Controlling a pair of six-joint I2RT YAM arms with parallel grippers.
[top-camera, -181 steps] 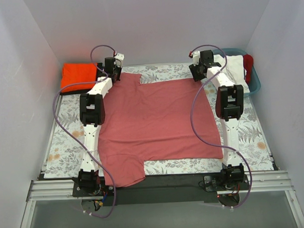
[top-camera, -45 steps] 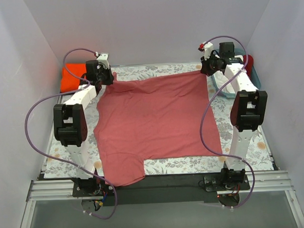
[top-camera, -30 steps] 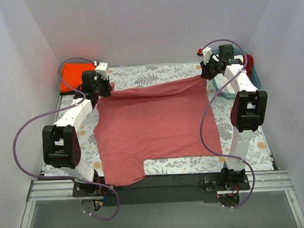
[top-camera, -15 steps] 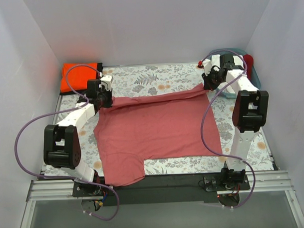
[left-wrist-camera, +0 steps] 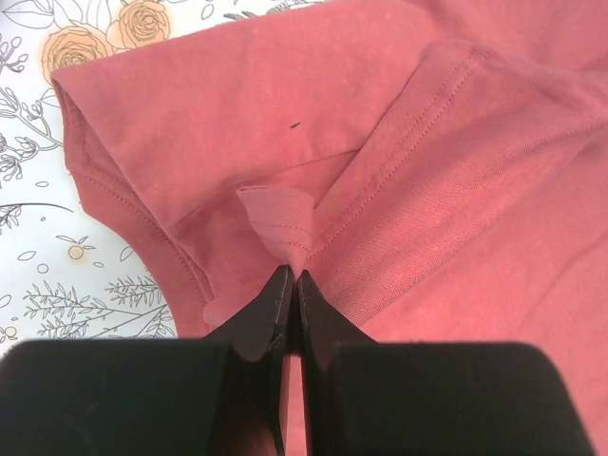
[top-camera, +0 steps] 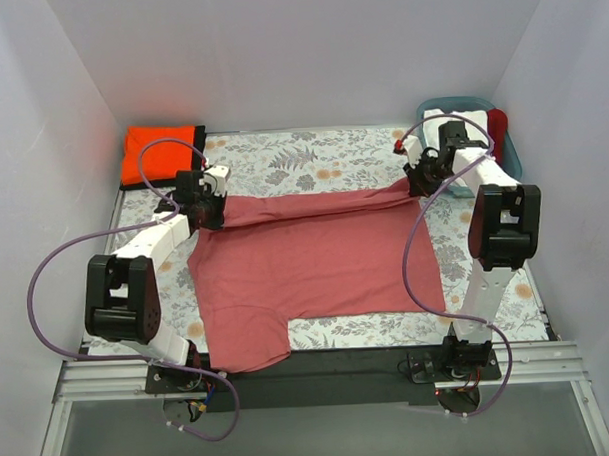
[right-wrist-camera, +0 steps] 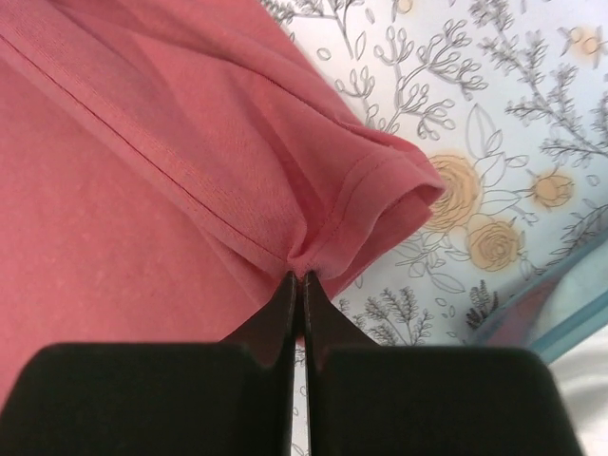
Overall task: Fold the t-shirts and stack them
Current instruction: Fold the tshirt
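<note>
A dusty rose-red t-shirt (top-camera: 306,263) lies spread over the flowered table, its far edge lifted and folded toward me. My left gripper (top-camera: 212,203) is shut on the shirt's far left corner; the wrist view shows a pinch of cloth (left-wrist-camera: 285,233) at the closed tips (left-wrist-camera: 293,277). My right gripper (top-camera: 419,180) is shut on the far right corner, with the hem (right-wrist-camera: 361,199) bunched at its tips (right-wrist-camera: 300,277). A bright orange t-shirt (top-camera: 162,153), folded square, rests at the back left on something black (top-camera: 201,142).
A teal plastic basket (top-camera: 510,156) with white and red cloth in it stands at the back right, close to my right arm. White walls close the table on three sides. A sleeve (top-camera: 250,342) hangs over the near edge.
Both grippers have drawn the shirt's far edge toward me, folding the top part over the body. More flowered table shows behind the shirt, and the orange shirt is uncovered.
</note>
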